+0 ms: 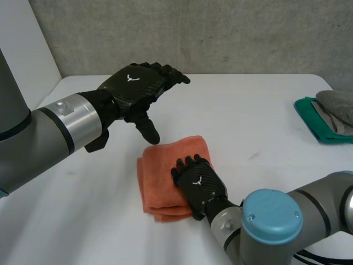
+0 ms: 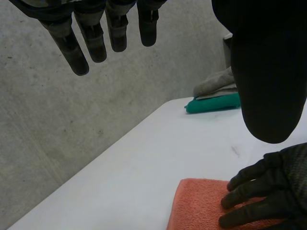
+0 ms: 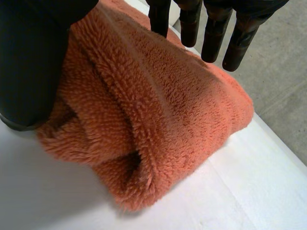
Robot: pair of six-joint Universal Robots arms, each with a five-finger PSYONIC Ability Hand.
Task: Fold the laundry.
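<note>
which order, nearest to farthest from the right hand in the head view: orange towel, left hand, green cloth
1. orange towel, directly under the right hand, touching it.
2. left hand, raised beyond the towel.
3. green cloth, at the table's right edge.

No words, numbers or brand names can be read. One sign alone is made out: a small white emblem, shaped like a V with spread wings, is printed on the dark woven back of the left hand (image 1: 135, 83), which is held above the far left part of the counter (image 1: 265, 127). The same white emblem is borne on the back of the right hand (image 1: 198, 185), toward the near edge of the counter.
</note>
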